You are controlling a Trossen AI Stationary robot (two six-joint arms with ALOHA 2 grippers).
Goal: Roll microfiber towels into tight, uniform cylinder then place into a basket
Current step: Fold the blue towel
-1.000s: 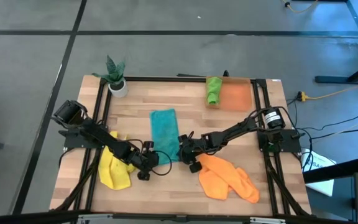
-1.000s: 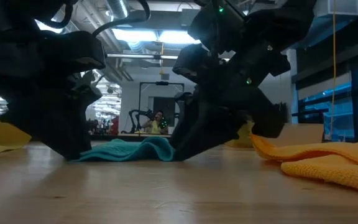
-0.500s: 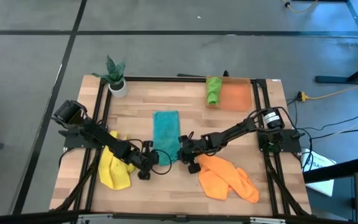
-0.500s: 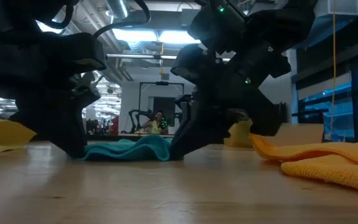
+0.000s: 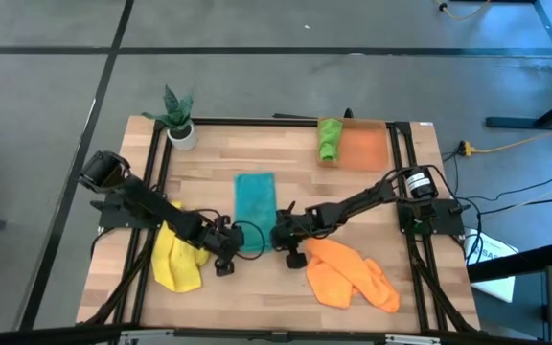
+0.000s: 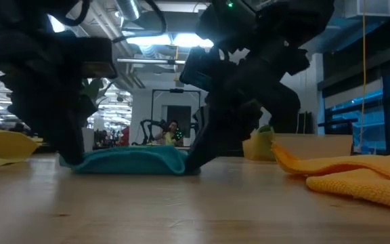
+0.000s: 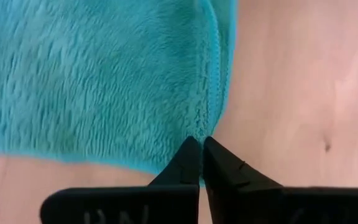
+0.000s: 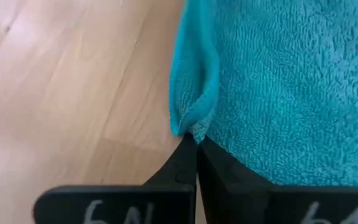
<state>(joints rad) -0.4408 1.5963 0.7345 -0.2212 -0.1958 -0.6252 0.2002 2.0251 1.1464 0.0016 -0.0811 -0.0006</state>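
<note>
Wooden table (image 5: 286, 297) holds teal towel (image 5: 254, 196) pinched by both grippers.

Teal towel (image 7: 104, 81) cut off by the left wrist view's edges, its near corners covered by both arms in the low view, orange towel (image 6: 357, 177) cropped at that view's side, far-off person there too small to tell

Teal towel (image 7: 92, 81) fluffy matt cloth, stitched hem; orange towel (image 6: 357, 173) nubby matt terry; table (image 5: 209, 287) smooth pale wood planks, faint sheen; gripper fingers (image 7: 225, 177) matt black plastic
</note>
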